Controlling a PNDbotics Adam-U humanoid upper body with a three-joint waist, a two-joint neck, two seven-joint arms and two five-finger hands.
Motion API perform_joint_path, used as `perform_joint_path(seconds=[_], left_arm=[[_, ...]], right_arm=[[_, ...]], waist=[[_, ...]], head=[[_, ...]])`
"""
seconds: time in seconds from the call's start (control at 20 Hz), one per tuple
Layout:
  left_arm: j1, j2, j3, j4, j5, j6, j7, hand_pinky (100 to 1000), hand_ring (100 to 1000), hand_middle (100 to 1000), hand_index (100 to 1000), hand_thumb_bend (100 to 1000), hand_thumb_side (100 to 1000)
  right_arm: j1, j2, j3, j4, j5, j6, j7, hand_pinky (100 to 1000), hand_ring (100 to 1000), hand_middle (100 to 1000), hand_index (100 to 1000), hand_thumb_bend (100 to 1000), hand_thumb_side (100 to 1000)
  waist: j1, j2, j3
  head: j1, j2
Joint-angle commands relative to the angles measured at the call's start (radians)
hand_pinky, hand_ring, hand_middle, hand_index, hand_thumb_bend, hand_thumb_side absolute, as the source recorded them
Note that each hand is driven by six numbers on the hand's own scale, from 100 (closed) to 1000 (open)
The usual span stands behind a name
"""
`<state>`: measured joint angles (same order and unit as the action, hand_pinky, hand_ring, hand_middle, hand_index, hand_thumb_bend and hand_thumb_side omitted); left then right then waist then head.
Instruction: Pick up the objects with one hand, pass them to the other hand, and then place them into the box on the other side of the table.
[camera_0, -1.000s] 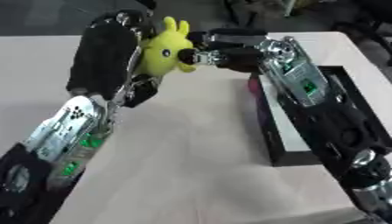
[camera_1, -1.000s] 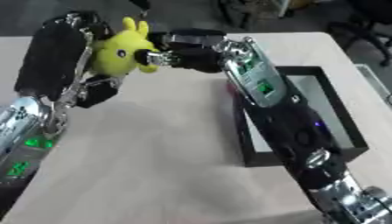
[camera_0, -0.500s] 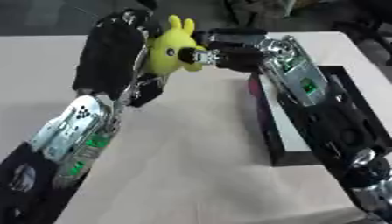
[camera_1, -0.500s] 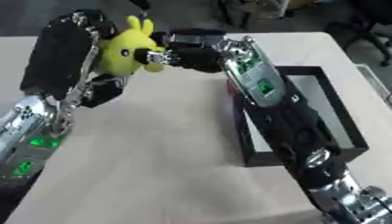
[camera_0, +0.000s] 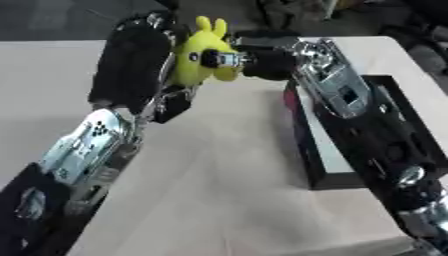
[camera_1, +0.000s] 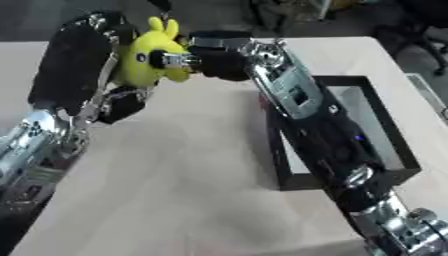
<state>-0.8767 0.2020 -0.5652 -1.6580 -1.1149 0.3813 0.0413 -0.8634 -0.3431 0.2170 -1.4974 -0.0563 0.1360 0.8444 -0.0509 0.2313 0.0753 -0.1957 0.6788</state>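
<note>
A yellow plush toy (camera_0: 199, 56) with two upright ears is held in the air above the table's far middle. My left hand (camera_0: 138, 59) rises from the lower left, and its black palm and curled fingers cup the toy's left side. My right hand (camera_0: 262, 56) reaches in from the right along the box. Its fingertips (camera_0: 224, 59) pinch the toy's front. The black box (camera_1: 392, 150) with a pale floor lies along the table's right side, partly hidden under my right forearm.
The pale table (camera_0: 219, 190) stretches bare in front of the arms. My left forearm (camera_0: 83, 150) crosses the lower left. Dark clutter lies beyond the table's far edge.
The toy and my left hand have shifted slightly to the right. The toy's ears have turned more upright. Both hands stay on the toy.
</note>
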Motion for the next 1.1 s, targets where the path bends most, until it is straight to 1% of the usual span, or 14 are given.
perform_joint_path(seconds=[0.05, 0.15, 0.25, 0.3, 0.35, 0.45, 0.5, 0.55, 0.6, 0.65, 0.7, 0.75, 0.95, 1.1], left_arm=[[-0.031, -0.021, -0.009, -0.036, -0.013, -0.013, 0.000, 654, 554, 453, 473, 289, 100], [-0.032, -0.024, -0.009, -0.037, -0.018, -0.015, -0.003, 654, 554, 454, 474, 287, 100], [-0.033, -0.026, -0.008, -0.037, -0.022, -0.016, -0.004, 654, 555, 454, 476, 285, 100], [-0.034, -0.027, -0.008, -0.037, -0.024, -0.017, -0.005, 654, 555, 455, 488, 275, 100], [-0.034, -0.028, -0.008, -0.038, -0.026, -0.018, -0.004, 655, 556, 458, 501, 283, 100], [-0.034, -0.028, -0.006, -0.038, -0.029, -0.017, -0.002, 659, 560, 469, 532, 328, 100], [-0.034, -0.027, -0.006, -0.038, -0.030, -0.016, -0.002, 660, 562, 471, 536, 334, 100], [-0.033, -0.027, -0.005, -0.038, -0.031, -0.015, -0.001, 666, 570, 482, 555, 365, 100], [-0.032, -0.026, -0.005, -0.038, -0.033, -0.012, -0.001, 680, 587, 503, 590, 412, 100], [-0.031, -0.025, -0.005, -0.039, -0.035, -0.010, -0.001, 690, 601, 519, 613, 455, 100], [-0.030, -0.024, -0.005, -0.040, -0.037, -0.008, -0.001, 702, 617, 543, 650, 528, 100], [-0.030, -0.022, -0.005, -0.041, -0.041, -0.006, -0.001, 708, 625, 554, 673, 557, 100], [-0.026, -0.016, -0.001, -0.046, -0.056, 0.004, -0.005, 749, 689, 622, 768, 744, 100], [-0.020, -0.007, 0.005, -0.052, -0.068, 0.013, -0.011, 770, 726, 665, 840, 836, 100]], right_arm=[[-0.024, 0.000, 0.001, 0.001, 0.004, 0.024, -0.007, 1000, 1000, 1000, 1000, 100, 813], [-0.024, 0.002, 0.001, 0.010, 0.004, 0.053, -0.013, 1000, 1000, 1000, 1000, 100, 796], [-0.023, 0.003, 0.002, 0.017, 0.000, 0.088, -0.022, 1000, 1000, 1000, 1000, 100, 725], [-0.023, 0.003, 0.001, 0.021, -0.004, 0.107, -0.030, 1000, 1000, 1000, 1000, 100, 639], [-0.023, 0.004, 0.000, 0.024, -0.009, 0.126, -0.041, 1000, 1000, 1000, 1000, 100, 560], [-0.022, 0.004, -0.002, 0.028, -0.029, 0.162, -0.068, 1000, 1000, 1000, 1000, 100, 421], [-0.022, 0.004, -0.002, 0.028, -0.041, 0.175, -0.081, 1000, 1000, 1000, 1000, 100, 409], [-0.021, 0.004, -0.002, 0.028, -0.054, 0.187, -0.093, 1000, 1000, 1000, 985, 100, 361], [-0.021, 0.004, -0.002, 0.028, -0.070, 0.199, -0.104, 1000, 1000, 1000, 941, 100, 314], [-0.020, 0.003, -0.001, 0.027, -0.086, 0.210, -0.112, 1000, 1000, 1000, 915, 100, 320], [-0.020, 0.003, 0.000, 0.026, -0.101, 0.219, -0.118, 1000, 1000, 1000, 885, 100, 339], [-0.019, 0.002, 0.001, 0.023, -0.114, 0.228, -0.122, 1000, 1000, 1000, 872, 100, 335], [-0.017, -0.002, 0.000, 0.017, -0.151, 0.253, -0.135, 1000, 1000, 1000, 804, 100, 382], [-0.014, -0.005, -0.002, 0.014, -0.175, 0.271, -0.148, 1000, 1000, 1000, 774, 100, 390]], waist=[[-0.004, -0.032, 0.001], [-0.004, -0.033, 0.001], [-0.003, -0.033, 0.001], [-0.003, -0.034, 0.001], [-0.003, -0.034, 0.001], [-0.002, -0.034, 0.000], [-0.002, -0.034, 0.000], [-0.001, -0.035, 0.000], [-0.001, -0.035, 0.000], [-0.001, -0.035, 0.000], [0.000, -0.035, 0.000], [0.000, -0.035, 0.000], [0.003, -0.037, -0.001], [0.005, -0.037, -0.003]], head=[[-0.002, -0.005], [-0.004, -0.003], [-0.003, -0.002], [-0.002, -0.001], [-0.002, 0.001], [-0.001, 0.001], [-0.001, 0.001], [-0.001, 0.000], [-0.001, 0.000], [-0.002, 0.000], [-0.003, -0.001], [-0.004, -0.001], [-0.006, -0.001], [-0.009, 0.000]])
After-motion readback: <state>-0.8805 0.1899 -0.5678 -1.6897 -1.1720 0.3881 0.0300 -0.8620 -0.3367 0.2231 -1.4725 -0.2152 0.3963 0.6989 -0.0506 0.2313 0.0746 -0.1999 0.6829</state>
